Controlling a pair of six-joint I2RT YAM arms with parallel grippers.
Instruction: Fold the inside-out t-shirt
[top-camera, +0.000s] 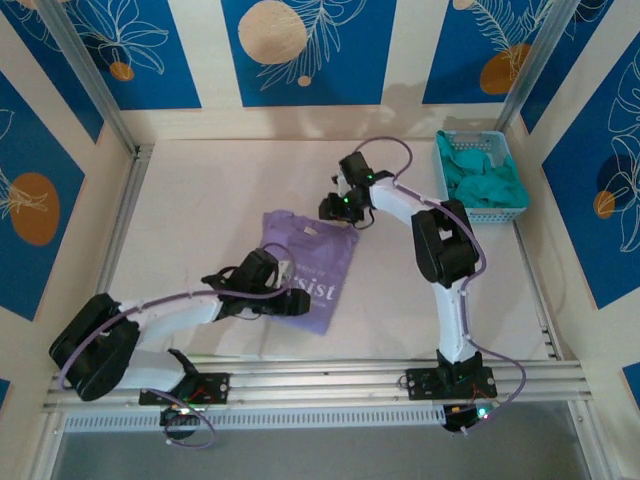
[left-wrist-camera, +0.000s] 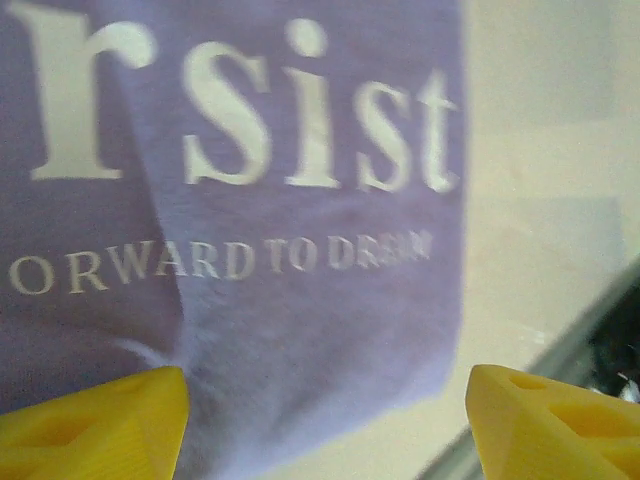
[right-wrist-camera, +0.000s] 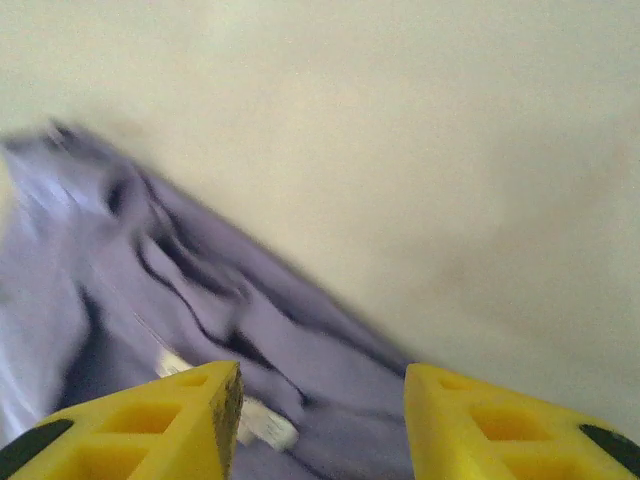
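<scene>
Overhead view of a pale table (top-camera: 200, 190) with two robot arms bolted at its near edge.

Nearest, the left arm stretches from the near left corner toward the middle. Its tool (top-camera: 292, 300) hangs over the near end of the right-side-out t-shirt (top-camera: 318, 262). In the left wrist view the two yellow fingers (left-wrist-camera: 110, 420) stand wide apart with nothing clamped between them. The shirt's hem and white lettering (left-wrist-camera: 310, 120) lie just beyond them.

The lavender shirt lies flat near the middle of the table, already narrowed to a rough rectangle. Its long axis runs from the near edge toward the far edge, leaning slightly right as it goes far. The lettering sits at the near end.

Farther off, the right arm bends in from the near right and reaches over the shirt's far end. Its tool (top-camera: 338, 207) sits just above the far right corner of the cloth. In the blurred right wrist view its jaws are apart and grip nothing. Wrinkled purple cloth and a small white tag (right-wrist-camera: 265, 425) lie below them.

So each tool stands at one end of the long axis, left at the near end, right at the far end. A fold that brings one end onto the other would likely suit this.

At the far right corner, well apart, a blue basket (top-camera: 482, 212) holds a teal garment (top-camera: 480, 175).
</scene>
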